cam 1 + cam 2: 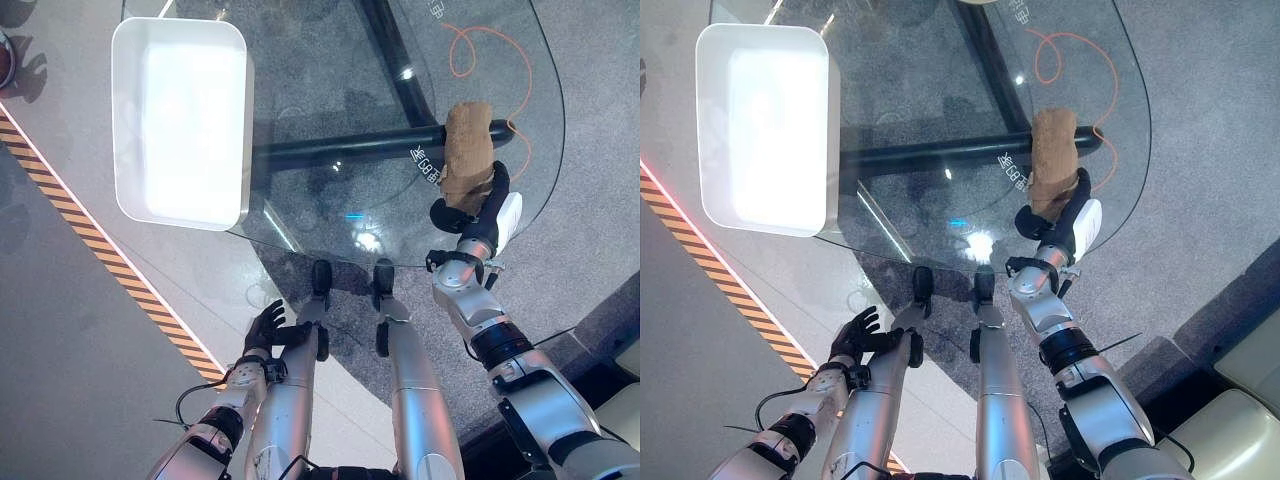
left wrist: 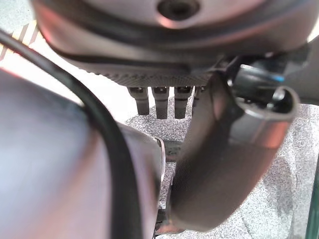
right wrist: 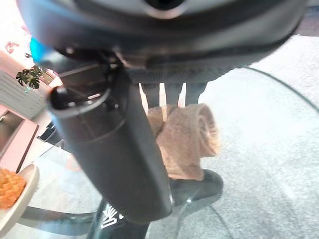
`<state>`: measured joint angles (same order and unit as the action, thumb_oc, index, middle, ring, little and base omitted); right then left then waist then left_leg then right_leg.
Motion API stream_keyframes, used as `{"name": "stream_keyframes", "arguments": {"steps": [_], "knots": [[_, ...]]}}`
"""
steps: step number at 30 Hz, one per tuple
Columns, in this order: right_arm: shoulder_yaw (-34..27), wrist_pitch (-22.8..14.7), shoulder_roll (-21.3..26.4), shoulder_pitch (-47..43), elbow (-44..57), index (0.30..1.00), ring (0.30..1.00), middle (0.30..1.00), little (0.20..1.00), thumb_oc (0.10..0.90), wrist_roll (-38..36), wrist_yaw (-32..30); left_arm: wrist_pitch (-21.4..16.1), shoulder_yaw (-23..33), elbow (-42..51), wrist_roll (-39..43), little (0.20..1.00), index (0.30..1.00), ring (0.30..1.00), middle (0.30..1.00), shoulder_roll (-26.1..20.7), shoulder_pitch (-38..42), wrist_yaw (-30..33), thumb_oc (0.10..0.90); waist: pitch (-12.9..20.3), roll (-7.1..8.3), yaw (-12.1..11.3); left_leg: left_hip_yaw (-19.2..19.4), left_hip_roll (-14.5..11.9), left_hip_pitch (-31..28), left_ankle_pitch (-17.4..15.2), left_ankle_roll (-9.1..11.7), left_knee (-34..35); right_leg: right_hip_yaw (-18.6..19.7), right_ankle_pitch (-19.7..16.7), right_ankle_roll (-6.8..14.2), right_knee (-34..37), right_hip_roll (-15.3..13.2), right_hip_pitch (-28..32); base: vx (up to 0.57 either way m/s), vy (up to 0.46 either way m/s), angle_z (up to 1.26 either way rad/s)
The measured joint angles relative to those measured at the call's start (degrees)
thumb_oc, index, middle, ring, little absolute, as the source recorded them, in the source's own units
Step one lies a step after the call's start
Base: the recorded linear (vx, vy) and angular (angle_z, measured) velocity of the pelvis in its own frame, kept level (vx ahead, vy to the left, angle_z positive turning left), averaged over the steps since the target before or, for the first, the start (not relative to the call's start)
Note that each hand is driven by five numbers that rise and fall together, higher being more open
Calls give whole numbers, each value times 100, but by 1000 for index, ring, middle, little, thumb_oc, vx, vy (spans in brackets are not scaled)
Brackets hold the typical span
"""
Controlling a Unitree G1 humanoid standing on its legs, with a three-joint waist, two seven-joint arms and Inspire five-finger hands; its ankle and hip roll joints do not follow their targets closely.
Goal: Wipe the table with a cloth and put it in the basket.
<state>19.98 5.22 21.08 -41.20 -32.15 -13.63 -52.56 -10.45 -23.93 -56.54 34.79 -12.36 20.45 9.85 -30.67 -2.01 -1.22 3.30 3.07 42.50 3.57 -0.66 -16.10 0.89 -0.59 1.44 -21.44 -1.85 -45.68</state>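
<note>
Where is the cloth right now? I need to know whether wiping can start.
The brown cloth lies on the glass table near its right edge, under the right hand, far from the white basket on the left.

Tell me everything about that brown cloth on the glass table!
The brown cloth looks like soft, fuzzy towelling, rolled or bunched into a long bundle instead of spread flat. It lies on the clear glass table near its right edge, far from the white basket at the left. The right hand is at its near end, with fingers resting on the roll; the right wrist view shows a curled end.
</note>
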Motion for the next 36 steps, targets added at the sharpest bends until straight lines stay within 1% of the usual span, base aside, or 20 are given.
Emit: {"name": "stream_keyframes", "arguments": {"steps": [3,12,13,14,15,18,21,24,36], "knots": [[-5,53,48,-124,-31,900,900,900,900,800,1,0,5,0,114,16,900,900,900,900,-2,7,51,800,0,0,-7,-1,18,133,-2,-4,-81,0,3,9,-70,-17,-122,0,0,0],[-11,53,261,-462,-181,900,900,900,900,800,-7,1,13,3,163,58,900,900,900,900,-73,56,63,800,0,0,-25,-51,23,366,-16,-17,-221,-41,-3,20,-141,-34,-299,5,6,1],[-10,53,274,-561,-229,801,801,801,785,685,-16,2,14,3,165,76,900,900,900,900,-76,80,64,800,0,0,-36,-59,24,409,-14,-19,-235,-46,-6,21,-152,-35,-341,0,0,0],[-9,53,273,-609,-272,620,620,620,573,473,-29,2,14,3,165,97,900,900,900,900,-72,90,64,800,0,0,-41,-59,24,427,-14,-20,-245,-46,-7,23,-154,-35,-357,0,0,0],[-7,56,273,-689,-321,300,300,300,200,100,-58,3,13,3,172,148,900,900,900,900,-74,107,64,800,0,0,-52,-68,22,479,-19,-27,-279,-53,-8,24,-157,-35,-384,0,0,0],[-49,57,315,-798,-448,300,300,300,200,100,-163,-2,39,-4,172,193,900,900,900,900,-67,144,63,800,0,0,-90,-76,23,513,-19,-28,-289,-58,-8,24,-166,-45,-415,0,0,0],[-92,59,515,-867,-533,300,300,300,200,100,-248,-4,34,-9,189,236,900,900,900,900,-54,157,62,800,0,0,-133,-77,37,557,-19,-29,-303,-59,-2,31,-205,-62,-466,0,0,0],[-93,58,602,-892,-534,300,300,300,200,100,-282,-4,29,-9,209,239,900,900,900,900,-53,180,63,800,0,0,-147,-78,50,617,-18,-28,-323,-59,9,39,-250,-73,-536,6,35,1],[-95,13,595,-896,-545,300,300,300,200,100,-434,-3,11,-20,273,255,900,900,900,900,-48,186,60,800,0,1,-146,-87,89,702,-43,-18,-412,-63,43,49,-335,-115,-599,2,23,1]]}}
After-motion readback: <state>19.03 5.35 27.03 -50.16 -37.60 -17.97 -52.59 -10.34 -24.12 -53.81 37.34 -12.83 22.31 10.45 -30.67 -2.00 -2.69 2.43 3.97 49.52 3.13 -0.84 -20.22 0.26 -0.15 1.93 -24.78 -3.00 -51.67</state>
